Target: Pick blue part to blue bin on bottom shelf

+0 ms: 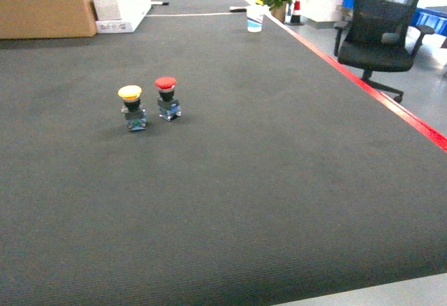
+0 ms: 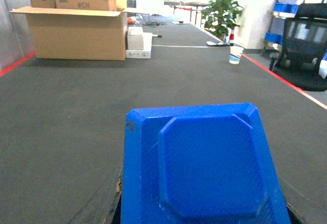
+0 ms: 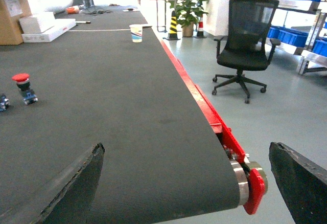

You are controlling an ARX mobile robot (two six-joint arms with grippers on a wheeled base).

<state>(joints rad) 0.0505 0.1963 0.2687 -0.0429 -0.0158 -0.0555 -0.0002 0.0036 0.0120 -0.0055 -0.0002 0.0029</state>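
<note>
We saw our left gripper (image 2: 204, 219) clenched on the blue part; our right gripper (image 3: 186, 183) hung released over the belt (image 3: 127, 121).

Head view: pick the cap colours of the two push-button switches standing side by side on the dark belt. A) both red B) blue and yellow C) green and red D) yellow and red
D: the left mushroom-head push-button switch has a yellow cap and the right one a red cap, both standing upright on the dark ribbed conveyor belt.
</note>
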